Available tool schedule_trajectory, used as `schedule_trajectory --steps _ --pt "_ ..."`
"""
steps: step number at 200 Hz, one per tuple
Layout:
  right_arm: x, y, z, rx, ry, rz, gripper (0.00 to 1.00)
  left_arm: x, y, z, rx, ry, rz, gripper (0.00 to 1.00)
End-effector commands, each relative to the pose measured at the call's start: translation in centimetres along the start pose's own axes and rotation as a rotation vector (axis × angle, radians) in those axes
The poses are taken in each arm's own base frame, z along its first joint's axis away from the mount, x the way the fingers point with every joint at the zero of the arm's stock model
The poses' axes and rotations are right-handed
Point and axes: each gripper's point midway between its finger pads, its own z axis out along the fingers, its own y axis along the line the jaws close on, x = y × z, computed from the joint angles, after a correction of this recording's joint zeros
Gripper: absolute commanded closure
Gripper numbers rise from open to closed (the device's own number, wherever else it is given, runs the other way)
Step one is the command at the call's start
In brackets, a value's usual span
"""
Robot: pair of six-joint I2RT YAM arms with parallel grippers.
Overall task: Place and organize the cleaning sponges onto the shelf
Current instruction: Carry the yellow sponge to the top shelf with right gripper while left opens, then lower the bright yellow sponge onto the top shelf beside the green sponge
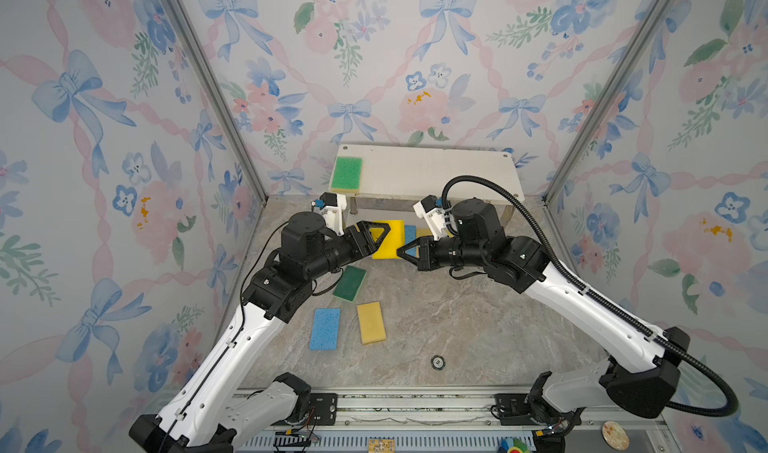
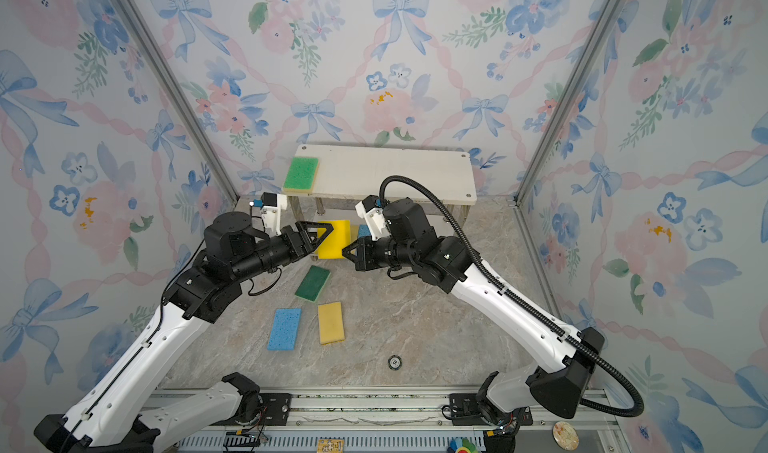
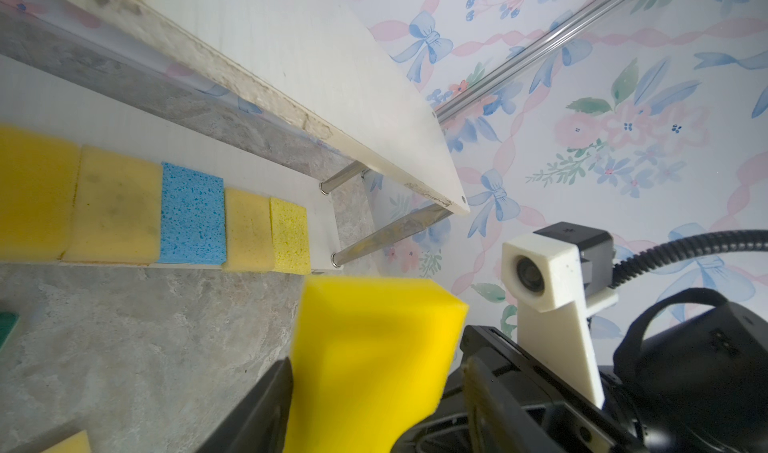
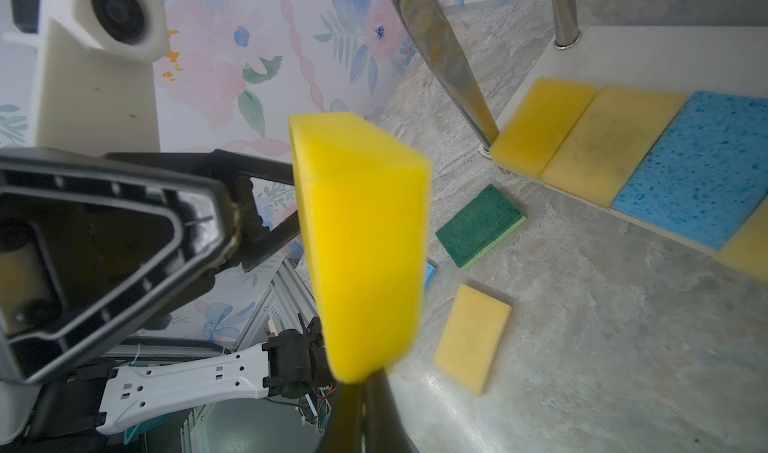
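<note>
- Six sponges sit on the shelf.
- Three lie on the desk.
- One yellow sponge sits clamped in right jaws; left jaws apart.

I'm working in a lab test booth dressed as a home: floral wallpaper panels on aluminium posts box in a marble-look top. At 6 o'clock runs a bare mounting rail with loose wires and a circuit board.
</note>
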Motion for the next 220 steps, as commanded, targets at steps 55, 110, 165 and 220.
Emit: schedule_trajectory --steps 55,110,165,220 --pt "-4.5 0.0 -2.8 -0.019 -0.122 0.059 1.0 -0.9 0.5 -4.7 -0.013 -0.15 0.08 0.02" --pt "-8.9 0.4 -2.4 -0.063 -0.144 0.106 1.0 1.2 5.2 -6.5 -0.098 -0.203 0.063 0.02" --pt "-13.5 -1.1 1.6 -0.115 -0.135 0.195 1.0 6.7 11.1 -4.9 -0.174 -0.077 -0.031 0.02" --pt "-15.1 -3.1 5.9 -0.106 -0.084 0.242 1.0 8.0 12.1 -5.2 -0.169 -0.063 -0.034 0.02"
